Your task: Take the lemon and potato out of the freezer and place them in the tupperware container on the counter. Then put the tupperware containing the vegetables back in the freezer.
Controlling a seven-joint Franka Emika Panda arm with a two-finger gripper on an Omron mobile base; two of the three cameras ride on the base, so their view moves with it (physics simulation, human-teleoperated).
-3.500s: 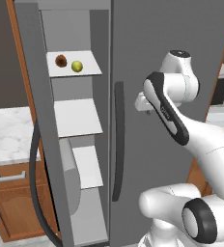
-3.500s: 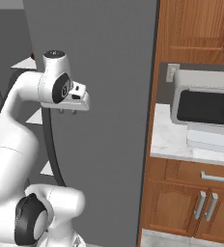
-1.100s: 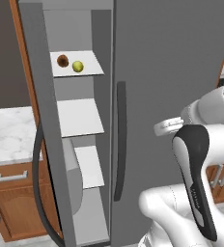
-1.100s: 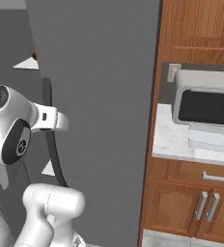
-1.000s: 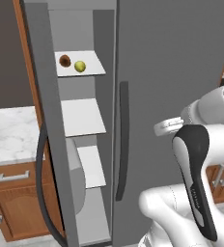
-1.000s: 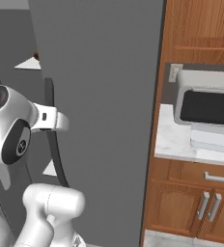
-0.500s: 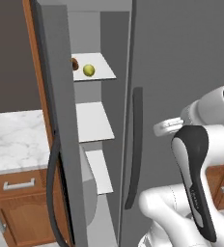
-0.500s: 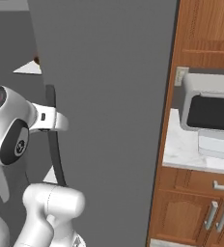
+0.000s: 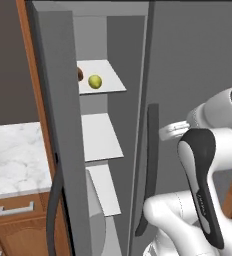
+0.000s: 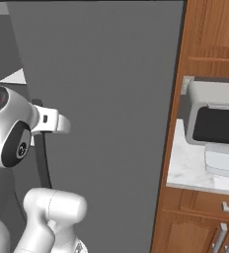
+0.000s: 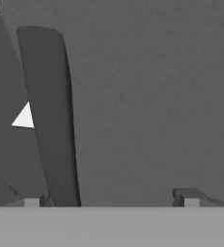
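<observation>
The freezer point(image 9: 113, 150) stands open, and the lemon point(image 9: 95, 81) sits on its top white shelf with the potato point(image 9: 80, 74) just beside it on the left, half hidden behind the open door's edge. Our gripper point(image 11: 111, 198) is empty with its jaws spread wide, facing the grey fridge front beside a long dark handle point(image 11: 49, 116), well apart from the shelf. The counter point(image 9: 15, 155) with the tupperware container lies right of the fridge. Next, we judge, the arm must swing left and up into the opening, centre the spread fingers over one piece and close.
</observation>
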